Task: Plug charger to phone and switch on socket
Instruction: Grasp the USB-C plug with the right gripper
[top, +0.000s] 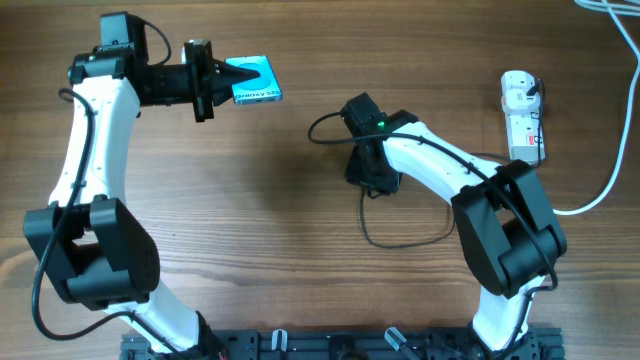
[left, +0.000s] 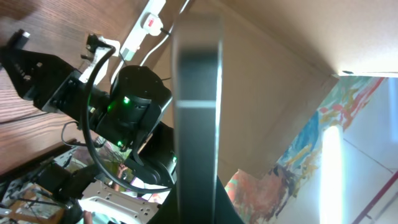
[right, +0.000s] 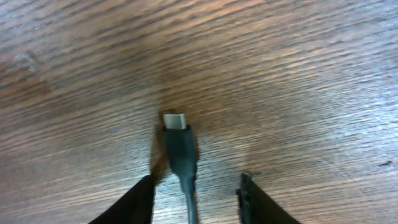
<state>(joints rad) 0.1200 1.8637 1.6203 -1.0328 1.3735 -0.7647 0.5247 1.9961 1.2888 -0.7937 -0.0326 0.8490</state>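
My left gripper is shut on the phone and holds it at the far left of the table, cyan screen up. In the left wrist view the phone shows edge-on as a dark bar between the jaws. The charger cable lies on the wood at centre. Its dark connector with a silver tip lies flat between the fingers of my right gripper, which is open just above the table. The right gripper hides the connector in the overhead view. The white socket lies at the far right.
The socket's thick white lead curves along the right edge. The socket also shows in the left wrist view, behind the right arm. The table is bare brown wood.
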